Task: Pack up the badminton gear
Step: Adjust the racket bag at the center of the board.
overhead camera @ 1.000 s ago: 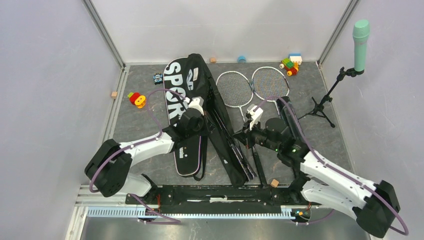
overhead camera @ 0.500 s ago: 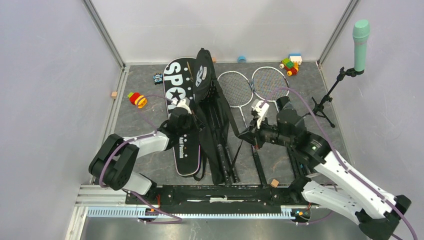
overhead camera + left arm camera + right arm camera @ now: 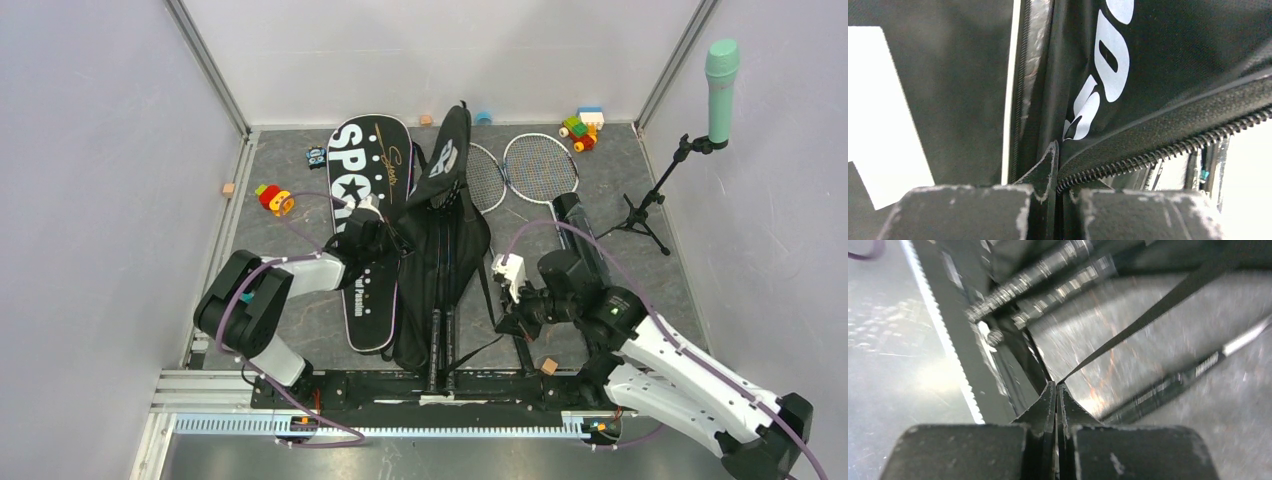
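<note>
Okay so here's where we're at: the SPORT bag [image 3: 362, 200] lies flat on the counter [image 3: 650, 270], left of centre, lettering up. The second bag [image 3: 447, 250] is right beside it, touching along one long side, and it's hiked up on its edge rather than lying flat. Its wide end points at the far wall and covers part of one racket head [image 3: 487, 180]. The other racket head [image 3: 540, 165] lies in the open just to the right, and the long black tube [image 3: 578, 230] lies on the counter right behind the right arm. Our left end effector [image 3: 1054, 150] is clamped fully closed on the fabric edge of that second bag, right where the zipper [image 3: 1168, 147] runs off to the side, with big white letters on the panel above it. Our right end effector [image 3: 1056, 387] is squeezed closed too, pinching partway along a thin black strap [image 3: 1148, 310] that runs taut up and away toward the bag, low over the counter near the front rail. That wrist view is pretty smeared, so the shiny rods behind the strap are maybe racket shafts, we honestly can't tell. The mint-green microphone [image 3: 722, 70] stands in the far right corner, and the toy blocks [image 3: 580, 127] lie along the back wall.
</note>
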`<state>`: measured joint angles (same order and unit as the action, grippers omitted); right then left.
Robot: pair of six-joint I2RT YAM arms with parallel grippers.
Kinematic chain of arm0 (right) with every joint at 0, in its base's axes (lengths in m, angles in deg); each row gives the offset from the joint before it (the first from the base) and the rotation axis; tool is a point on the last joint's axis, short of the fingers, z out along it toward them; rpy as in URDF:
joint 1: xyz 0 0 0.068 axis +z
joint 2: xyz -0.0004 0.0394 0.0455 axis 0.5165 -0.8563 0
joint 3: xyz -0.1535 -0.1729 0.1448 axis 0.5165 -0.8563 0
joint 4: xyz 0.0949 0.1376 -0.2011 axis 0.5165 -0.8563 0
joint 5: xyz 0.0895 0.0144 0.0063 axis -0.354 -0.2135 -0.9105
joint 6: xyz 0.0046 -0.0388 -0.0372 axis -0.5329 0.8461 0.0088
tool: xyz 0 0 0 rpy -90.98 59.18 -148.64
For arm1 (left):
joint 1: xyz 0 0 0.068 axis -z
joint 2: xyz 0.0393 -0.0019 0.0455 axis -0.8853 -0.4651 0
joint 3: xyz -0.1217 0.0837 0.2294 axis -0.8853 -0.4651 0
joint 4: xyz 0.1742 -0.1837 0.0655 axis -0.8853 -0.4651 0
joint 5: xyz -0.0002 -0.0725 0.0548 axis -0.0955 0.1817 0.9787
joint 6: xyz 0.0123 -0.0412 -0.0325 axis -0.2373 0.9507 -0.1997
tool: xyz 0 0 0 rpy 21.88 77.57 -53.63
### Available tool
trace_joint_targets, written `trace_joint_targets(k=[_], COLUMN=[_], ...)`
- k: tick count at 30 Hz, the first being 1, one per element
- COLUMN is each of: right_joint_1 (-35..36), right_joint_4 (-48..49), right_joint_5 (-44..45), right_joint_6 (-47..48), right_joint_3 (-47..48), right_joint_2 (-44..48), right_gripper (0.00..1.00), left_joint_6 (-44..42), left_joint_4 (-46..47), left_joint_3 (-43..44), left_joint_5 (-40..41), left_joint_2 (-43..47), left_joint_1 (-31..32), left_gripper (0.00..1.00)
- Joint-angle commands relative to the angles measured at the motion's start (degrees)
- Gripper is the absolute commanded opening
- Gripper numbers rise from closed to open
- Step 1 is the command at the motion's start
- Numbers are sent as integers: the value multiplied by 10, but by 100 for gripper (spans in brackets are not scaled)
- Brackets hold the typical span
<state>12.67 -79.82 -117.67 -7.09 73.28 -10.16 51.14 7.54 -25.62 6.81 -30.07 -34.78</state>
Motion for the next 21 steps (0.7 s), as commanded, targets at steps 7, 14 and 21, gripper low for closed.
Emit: trace_joint_targets(k=[7, 14, 21], right_joint_1=[4, 4, 21], right_joint_4=[-35, 243, 453], right_joint_5=[352, 111, 132], right_joint_6=[-114, -102, -168], right_joint_3=[-91, -114, -151], right_joint_2=[1, 105, -45], right_gripper=[58, 77, 73], left_joint_6=[15, 1, 6], left_joint_4=[-1, -14, -14], left_joint_3=[69, 57, 54], left_joint_5=[42, 55, 59], left_joint_2=[-7, 8, 12], left_joint_1=[17, 44, 54], left_gripper=[2, 2, 2])
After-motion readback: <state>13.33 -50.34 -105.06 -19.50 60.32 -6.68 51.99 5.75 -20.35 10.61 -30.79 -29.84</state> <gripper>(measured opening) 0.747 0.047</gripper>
